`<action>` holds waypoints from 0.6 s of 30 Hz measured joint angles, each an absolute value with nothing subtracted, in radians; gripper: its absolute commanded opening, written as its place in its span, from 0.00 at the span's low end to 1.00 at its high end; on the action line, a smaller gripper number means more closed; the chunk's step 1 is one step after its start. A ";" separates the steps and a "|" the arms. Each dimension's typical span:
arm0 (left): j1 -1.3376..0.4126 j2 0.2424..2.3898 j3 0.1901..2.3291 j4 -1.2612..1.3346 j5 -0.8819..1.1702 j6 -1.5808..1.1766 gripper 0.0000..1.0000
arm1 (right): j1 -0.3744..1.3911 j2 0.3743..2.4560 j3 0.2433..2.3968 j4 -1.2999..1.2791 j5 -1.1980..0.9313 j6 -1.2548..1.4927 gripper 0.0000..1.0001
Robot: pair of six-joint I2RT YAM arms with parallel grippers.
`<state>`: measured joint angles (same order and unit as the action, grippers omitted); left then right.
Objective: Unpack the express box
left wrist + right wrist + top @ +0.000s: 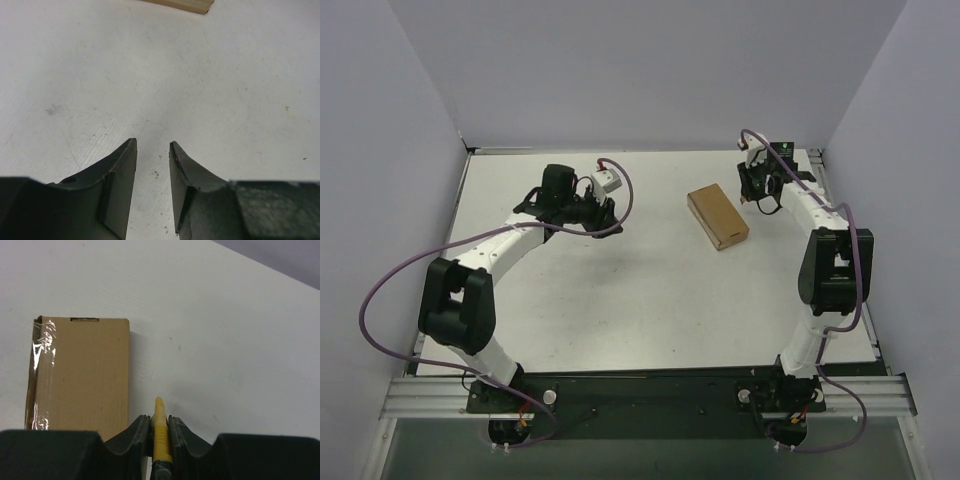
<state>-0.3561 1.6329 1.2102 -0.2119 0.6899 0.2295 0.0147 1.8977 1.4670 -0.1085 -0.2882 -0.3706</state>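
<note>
Though apart from left jaws, express box [718, 217] beside right jaws.

No readable lettering, label or number anywhere — plain kraft face on the express box [82, 375]

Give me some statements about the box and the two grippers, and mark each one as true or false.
1. The right gripper is closed on a yellow knife. True.
2. The box stands open. False: its lid is closed, with clear tape along one edge.
3. The left gripper holds nothing. True: its jaws stand apart, with only the table between them.
4. The box lies between the left gripper's fingers. False: it lies on the table apart from that gripper, nearer the right gripper.
</note>
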 measured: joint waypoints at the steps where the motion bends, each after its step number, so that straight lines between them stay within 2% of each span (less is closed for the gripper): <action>1: -0.354 1.644 1.210 -0.221 0.685 0.235 0.42 | 0.024 1.895 1.465 -0.100 -0.292 -0.379 0.00; 18: -0.352 1.672 1.152 -0.157 0.678 0.186 0.42 | 0.175 1.807 1.262 -0.103 -0.385 -0.470 0.00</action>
